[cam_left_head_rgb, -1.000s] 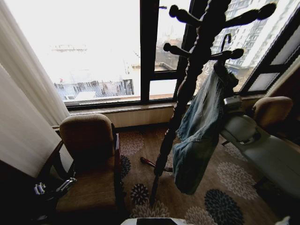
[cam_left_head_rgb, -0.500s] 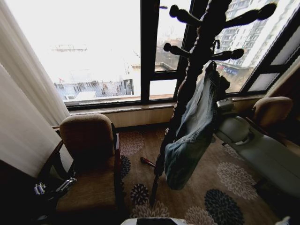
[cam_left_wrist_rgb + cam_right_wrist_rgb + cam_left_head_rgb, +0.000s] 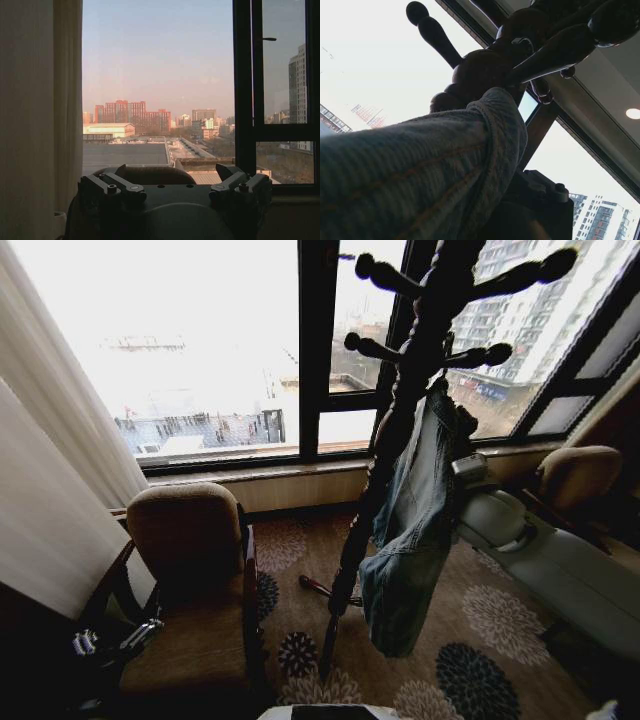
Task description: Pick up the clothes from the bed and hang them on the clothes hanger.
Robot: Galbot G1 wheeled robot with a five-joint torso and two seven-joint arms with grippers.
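Observation:
The clothes [image 3: 415,530], a light-blue denim jacket, hang from a peg of a dark wooden coat stand [image 3: 400,430] by the window. A small metal hook [image 3: 521,42], the only visible part of the clothes hanger, rests over that peg. My right gripper [image 3: 468,472] is at the jacket's right shoulder, shut on the denim. In the right wrist view a denim fold [image 3: 420,165] runs up to the stand's pegs. My left gripper [image 3: 180,187] stands open, parked low beside an armchair [image 3: 190,540]. The bed is out of view.
A brown armchair sits at the left under the window, and a second chair [image 3: 580,475] stands at the right behind my right arm. A pale curtain [image 3: 50,490] hangs at the far left. The stand's legs [image 3: 335,595] spread over a flower-patterned carpet [image 3: 490,620].
My right gripper has moved left and slightly down with the jacket. The hook has come down from above the peg onto it. The jacket's hem swung left, then back. The left arm has not moved.

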